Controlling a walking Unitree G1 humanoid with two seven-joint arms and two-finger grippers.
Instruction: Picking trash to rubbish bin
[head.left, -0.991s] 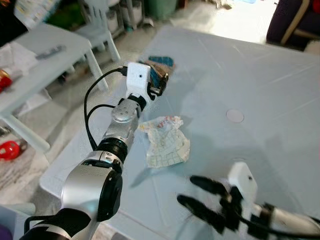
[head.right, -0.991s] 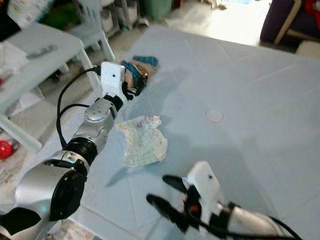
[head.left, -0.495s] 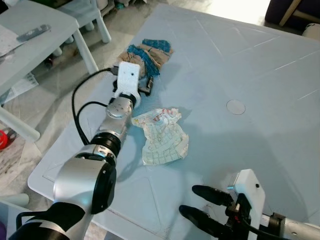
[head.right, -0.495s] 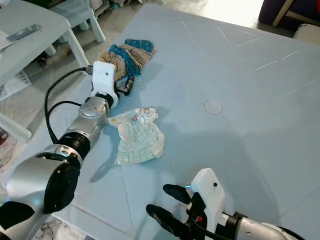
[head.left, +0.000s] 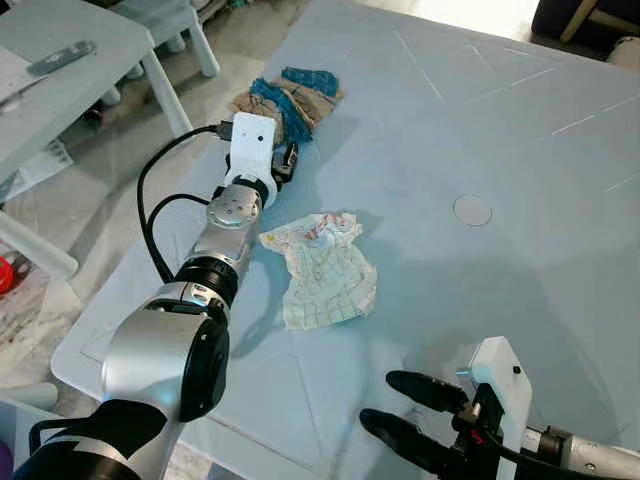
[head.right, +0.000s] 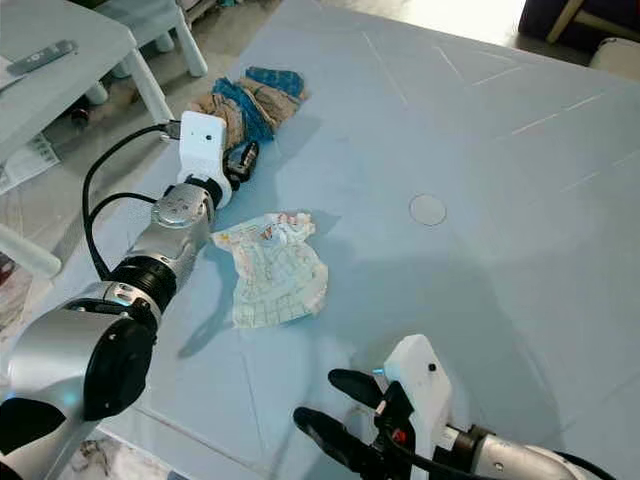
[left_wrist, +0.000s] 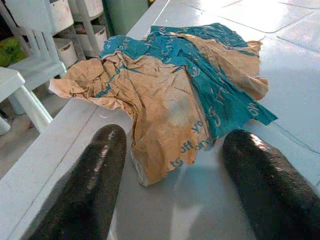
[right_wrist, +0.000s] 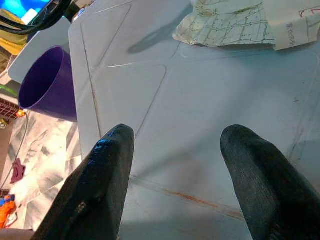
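Note:
A crumpled brown and teal paper bag (head.left: 288, 96) lies near the far left edge of the pale blue table (head.left: 520, 170). My left gripper (head.left: 287, 163) is stretched toward it and stands open, its fingers (left_wrist: 90, 185) at the bag (left_wrist: 180, 95) with a brown corner of it between them. A crumpled white checked wrapper (head.left: 322, 270) lies on the table to the right of my left forearm. My right gripper (head.left: 400, 410) hovers low over the table's near edge, open and empty; the wrapper's edge (right_wrist: 235, 25) lies ahead of it.
A purple bin (right_wrist: 45, 85) stands on the floor below the table's near edge. A white side table (head.left: 60, 70) and white chairs stand to the left on the tiled floor. A round cap (head.left: 472, 210) marks the table's middle.
The camera has shifted slightly. My left gripper has crept a little closer to the brown and teal bag. The right gripper stays low at the near edge.

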